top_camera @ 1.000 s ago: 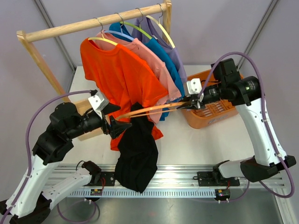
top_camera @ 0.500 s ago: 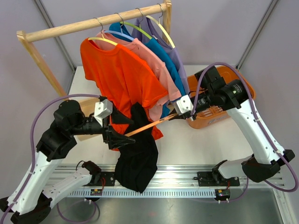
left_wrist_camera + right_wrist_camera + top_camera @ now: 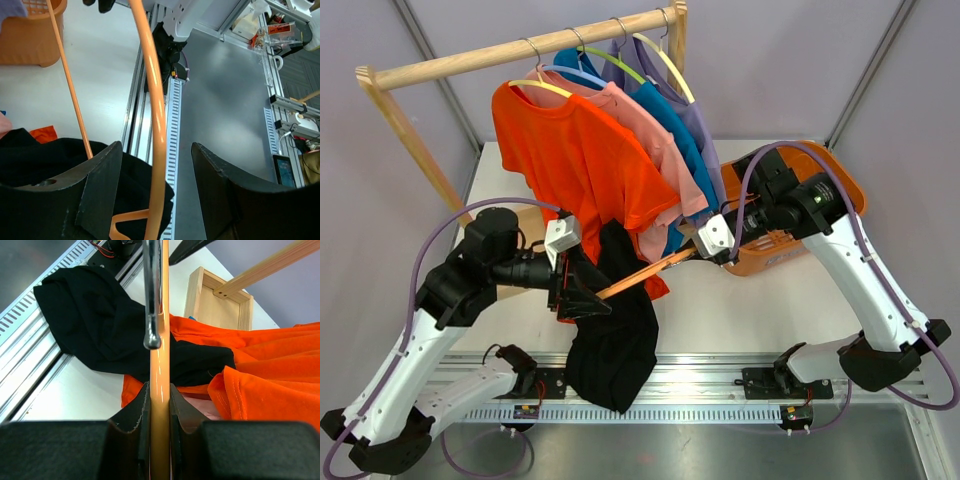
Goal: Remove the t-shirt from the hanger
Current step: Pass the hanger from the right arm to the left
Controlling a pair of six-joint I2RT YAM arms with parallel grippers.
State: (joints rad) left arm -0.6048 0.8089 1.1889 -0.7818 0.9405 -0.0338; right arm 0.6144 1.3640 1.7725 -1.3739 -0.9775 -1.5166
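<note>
- Clamping the orange hanger [image 3: 161, 365] near one end, away from the base of the metal hook [image 3: 151, 300], my right tool [image 3: 160, 390] is closed hard on it and holds it out over the bench [image 3: 760, 310].
- My left tool [image 3: 155, 150] stands spread wide; one hanger arm runs through the gap and seems to touch neither finger.
- The black t-shirt [image 3: 615, 345] is bunched well below my left tool and spills over the bench's near edge across the aluminium rail [image 3: 720, 385]. I cannot tell whether any cloth is threaded on the hanger.
- Closing my left tool here would likely pinch the hanger arm but not the cloth. Pulling apart then could bend the hanger or twist it in my right grip.
- Freed with nothing gripping it, the shirt's overhanging weight may drag it to the floor.
- The orange t-shirt [image 3: 570, 150] on the wooden rack [image 3: 520, 48] hangs just behind, its hem against the black cloth. A snag could tug it along.
- The basket [image 3: 845, 180] sits behind my right arm.
</note>
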